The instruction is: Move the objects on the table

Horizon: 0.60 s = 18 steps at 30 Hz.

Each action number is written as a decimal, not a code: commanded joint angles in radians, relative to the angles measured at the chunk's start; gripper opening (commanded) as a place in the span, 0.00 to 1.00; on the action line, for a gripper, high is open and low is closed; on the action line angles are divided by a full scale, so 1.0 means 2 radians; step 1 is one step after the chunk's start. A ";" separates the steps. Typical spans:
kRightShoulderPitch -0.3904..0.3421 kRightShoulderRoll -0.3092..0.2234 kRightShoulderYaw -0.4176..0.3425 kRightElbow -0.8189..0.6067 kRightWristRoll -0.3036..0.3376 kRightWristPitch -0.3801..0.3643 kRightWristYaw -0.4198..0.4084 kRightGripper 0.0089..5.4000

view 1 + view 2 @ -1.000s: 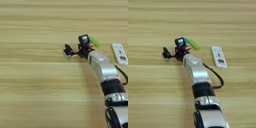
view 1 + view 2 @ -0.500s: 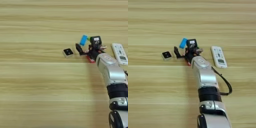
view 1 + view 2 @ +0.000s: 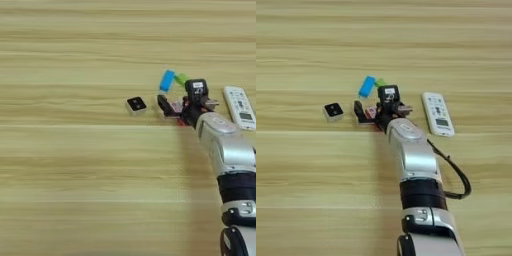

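Five small things lie on the wooden table (image 3: 65,175), and the white cube with the black top face (image 3: 136,105) serves as the landmark. It sits furthest left of them, flat on the wood, its dark face up, with bare table around it.

Just to the right of the cube, apart from it, is the right gripper (image 3: 181,98). Its two black fingers (image 3: 359,112) stand spread: one reaches low toward the cube, the other sticks out further right, past the camera block with a small white label. Between and under them shows a bit of red and white, the red-edged packet (image 3: 176,107), lying at the gripper's base. Whether the fingers touch it cannot be told; they are parted and not clamped on it.

Up and to the right of the cube, beyond the gripper, a blue block (image 3: 167,80) lies tilted, with a green piece (image 3: 180,79) touching its right side.

Furthest right of the cube, past the gripper, a white remote control (image 3: 438,113) lies lengthwise with its small screen nearer the robot. The silver forearm (image 3: 411,150) runs from the gripper down to the bottom edge, and a black cable (image 3: 458,175) loops beside it.
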<state>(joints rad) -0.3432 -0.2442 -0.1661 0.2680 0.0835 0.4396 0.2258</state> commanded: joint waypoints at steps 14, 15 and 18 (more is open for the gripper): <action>-0.011 -0.016 -0.011 -0.049 0.005 0.026 -0.002 0.99; -0.011 -0.016 -0.012 -0.049 0.005 0.027 -0.002 0.99; -0.011 -0.016 -0.012 -0.049 0.007 0.033 -0.001 0.99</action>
<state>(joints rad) -0.3048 -0.2441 -0.1836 0.2287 0.0858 0.5194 0.2267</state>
